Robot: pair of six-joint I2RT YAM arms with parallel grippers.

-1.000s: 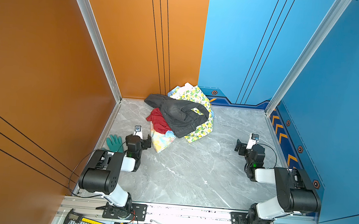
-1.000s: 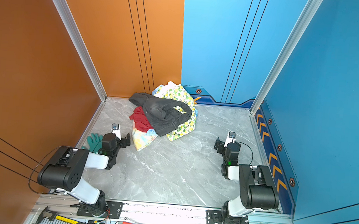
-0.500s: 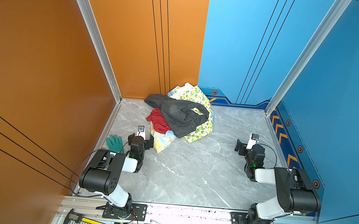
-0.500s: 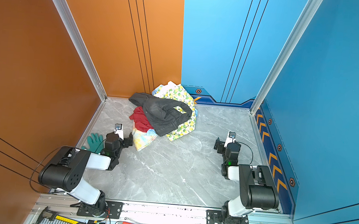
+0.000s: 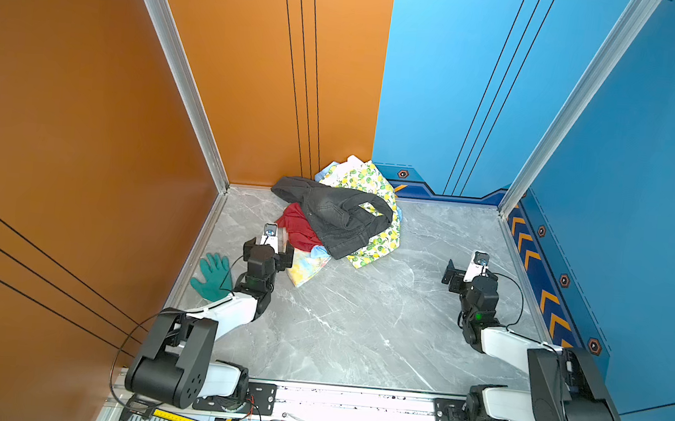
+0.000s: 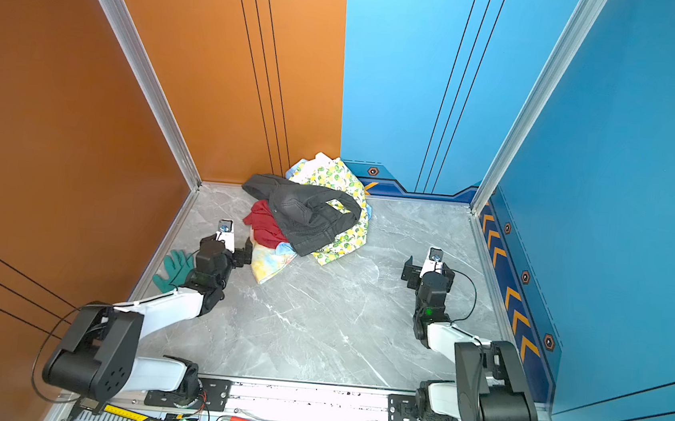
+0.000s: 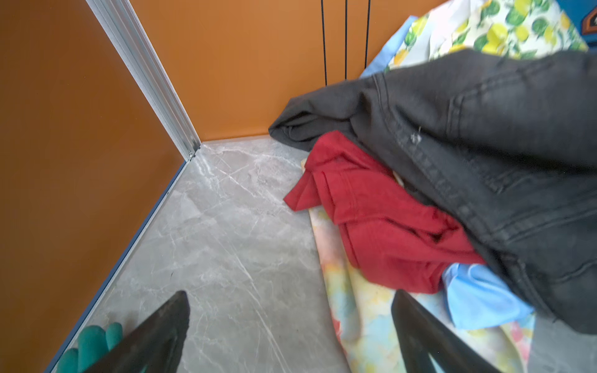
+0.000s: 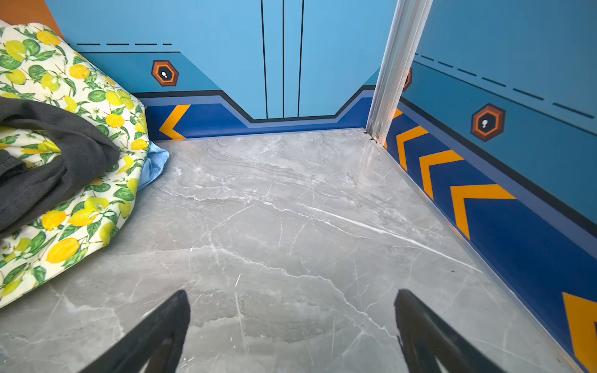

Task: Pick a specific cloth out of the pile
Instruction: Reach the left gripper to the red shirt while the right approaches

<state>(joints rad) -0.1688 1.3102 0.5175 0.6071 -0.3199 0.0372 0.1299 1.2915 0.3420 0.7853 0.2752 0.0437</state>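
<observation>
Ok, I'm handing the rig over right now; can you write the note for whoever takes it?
Left gripper: open, empty, at the near-left edge of the pile, pointed at the red cloth, not touching it.
Right gripper: open, empty, over bare table right of the pile.
Red cloth: on the pile's left side, lying on the tie-dye cloth, one edge tucked under the dark grey denim.
Done: approach only; nothing gripped.
Left: close the left fingers on the exposed red fabric and draw it out from under the denim.
</observation>
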